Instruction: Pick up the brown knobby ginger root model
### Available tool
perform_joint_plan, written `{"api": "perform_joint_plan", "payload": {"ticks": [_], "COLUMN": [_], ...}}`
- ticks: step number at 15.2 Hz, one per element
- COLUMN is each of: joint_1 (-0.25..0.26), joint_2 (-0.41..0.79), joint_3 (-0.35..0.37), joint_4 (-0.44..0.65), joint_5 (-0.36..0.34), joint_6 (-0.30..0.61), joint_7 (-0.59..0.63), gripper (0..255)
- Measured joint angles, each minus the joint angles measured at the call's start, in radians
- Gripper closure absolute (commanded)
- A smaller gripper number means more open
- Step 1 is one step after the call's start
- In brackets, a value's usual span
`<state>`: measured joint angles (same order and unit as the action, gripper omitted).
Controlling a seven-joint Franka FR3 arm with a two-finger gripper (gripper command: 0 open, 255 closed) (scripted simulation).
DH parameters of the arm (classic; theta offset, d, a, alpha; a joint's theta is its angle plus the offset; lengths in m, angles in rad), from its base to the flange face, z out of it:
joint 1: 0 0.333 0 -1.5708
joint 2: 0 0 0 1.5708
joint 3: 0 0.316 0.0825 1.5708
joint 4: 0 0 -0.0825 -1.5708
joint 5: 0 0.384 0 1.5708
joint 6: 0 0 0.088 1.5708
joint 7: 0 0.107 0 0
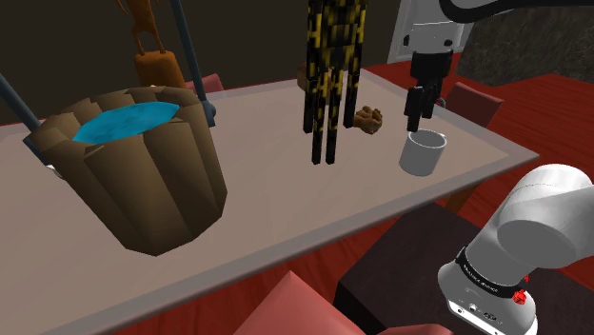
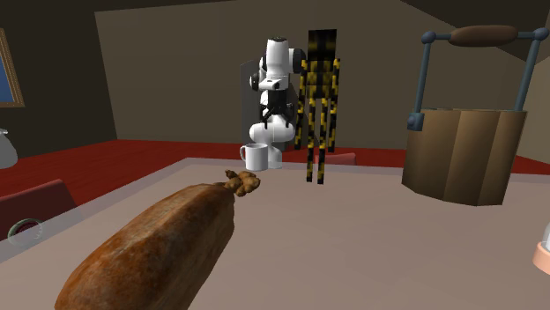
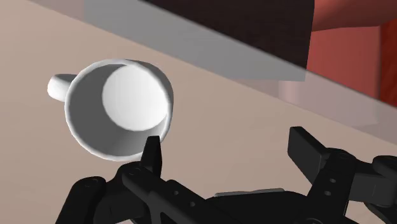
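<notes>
The brown knobby ginger root (image 1: 369, 118) lies on the beige table, just toward the shoulder view's left of a white mug (image 1: 423, 151). In the second exterior view the ginger root (image 2: 241, 183) sits in front of the mug (image 2: 256, 157). My black gripper (image 1: 418, 110) hangs above the mug, to the right of the root and apart from it. In the wrist view the gripper (image 3: 229, 153) is open with nothing between its fingers, and the mug (image 3: 121, 108) lies just beyond one fingertip (image 3: 151, 151).
A tall black-and-yellow figure (image 1: 331, 76) stands left of the root. A big wooden well-shaped tub (image 1: 143, 171) takes up the table's left part. A large brown loaf-like object (image 2: 159, 251) lies at the far side. The table edge (image 1: 495, 167) runs close to the mug.
</notes>
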<state>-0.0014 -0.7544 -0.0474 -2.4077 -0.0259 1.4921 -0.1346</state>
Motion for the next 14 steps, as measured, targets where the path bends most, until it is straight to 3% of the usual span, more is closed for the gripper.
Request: {"api": "perform_joint_plan", "payload": {"ticks": [3,14], "joint_1": [-0.010,-0.107], "joint_2": [0.039,0.472], "joint_3": [0.011,0.080], "joint_4": [0.004,0.183], "joint_5": [-0.017,-0.205], "joint_6": [0.030,0.219], "joint_7": [0.024,0.276], "gripper": [0,0]}}
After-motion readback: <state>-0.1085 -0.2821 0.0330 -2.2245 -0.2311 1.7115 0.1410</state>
